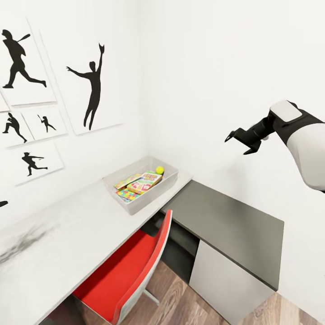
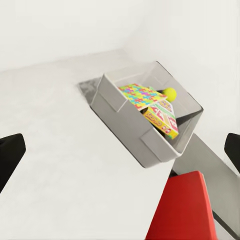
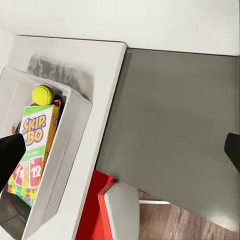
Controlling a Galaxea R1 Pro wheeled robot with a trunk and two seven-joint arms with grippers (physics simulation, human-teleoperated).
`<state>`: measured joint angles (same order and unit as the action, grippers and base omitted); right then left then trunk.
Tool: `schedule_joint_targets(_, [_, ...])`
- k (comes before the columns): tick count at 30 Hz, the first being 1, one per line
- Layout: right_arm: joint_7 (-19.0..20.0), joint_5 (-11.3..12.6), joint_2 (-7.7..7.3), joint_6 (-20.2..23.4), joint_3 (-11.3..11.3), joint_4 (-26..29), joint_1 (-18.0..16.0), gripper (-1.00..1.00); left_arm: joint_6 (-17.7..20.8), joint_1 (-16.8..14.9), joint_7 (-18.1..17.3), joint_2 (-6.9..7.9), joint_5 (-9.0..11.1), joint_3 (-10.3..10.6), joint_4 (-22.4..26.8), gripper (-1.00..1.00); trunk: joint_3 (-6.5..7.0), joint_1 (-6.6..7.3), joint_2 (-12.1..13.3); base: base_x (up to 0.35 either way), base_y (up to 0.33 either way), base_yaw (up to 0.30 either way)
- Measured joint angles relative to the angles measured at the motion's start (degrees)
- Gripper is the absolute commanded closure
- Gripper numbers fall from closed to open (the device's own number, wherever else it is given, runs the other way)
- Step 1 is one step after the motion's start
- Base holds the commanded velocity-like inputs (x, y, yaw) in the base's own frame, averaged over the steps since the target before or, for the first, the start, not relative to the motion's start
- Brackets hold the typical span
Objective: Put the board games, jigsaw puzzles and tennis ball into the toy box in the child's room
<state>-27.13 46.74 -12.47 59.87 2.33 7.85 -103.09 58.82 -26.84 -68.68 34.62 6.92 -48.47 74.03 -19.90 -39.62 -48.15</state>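
The light-grey toy box (image 1: 135, 206) stands on the pale table top (image 1: 67, 234) near the corner. Inside it lie a green-yellow-red Skip-Bo board game (image 1: 145, 182), a bright jigsaw puzzle (image 1: 127, 195) and the yellow-green tennis ball (image 1: 160, 170). The right wrist view looks down on the toy box wall (image 3: 70, 145), the Skip-Bo box (image 3: 36, 142) and the ball (image 3: 42, 94). My right gripper (image 1: 239, 142) hangs open and empty in the air, right of the box. My left gripper (image 2: 120, 152) is open and empty over the pale top, facing the box (image 2: 125, 120). The bed is out of view.
A lower dark-grey desk section (image 1: 225, 221) runs right from the box along the wall. A red chair (image 1: 131, 271) is tucked under the pale top in front of the box. Framed silhouette pictures (image 1: 92, 85) hang on the left wall. Wooden floor (image 1: 180, 302) lies below.
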Motion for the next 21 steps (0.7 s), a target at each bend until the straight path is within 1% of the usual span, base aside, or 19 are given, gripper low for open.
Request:
schedule_joint_targets(2, [0.0,0.0,-0.01,0.0,0.0,0.0,0.3,-1.00,0.0,0.0,0.0,0.00,0.0,0.0,0.0,-1.00,0.19,-0.01,0.0,-0.095,0.000,-0.122])
schedule_joint_targets(6, [0.1,-0.1,-0.01,0.0,0.0,0.0,0.6,-1.00,0.0,0.1,0.0,0.00,0.0,0.0,0.0,-1.00,0.56,-0.03,0.0,-0.209,0.016,-0.146])
schedule_joint_targets(13, [0.1,0.0,-0.02,0.0,0.0,0.0,0.7,-1.00,0.0,0.1,-0.1,-0.01,0.1,0.0,0.0,-1.00,1.13,-0.01,0.0,-0.084,0.012,-0.192])
schedule_joint_targets(21, [0.1,-0.1,-0.02,0.0,0.0,-0.1,1.2,-1.00,0.0,0.1,0.0,0.00,0.2,0.0,0.0,-1.00,1.63,-0.03,0.0,-0.248,0.038,-0.233])
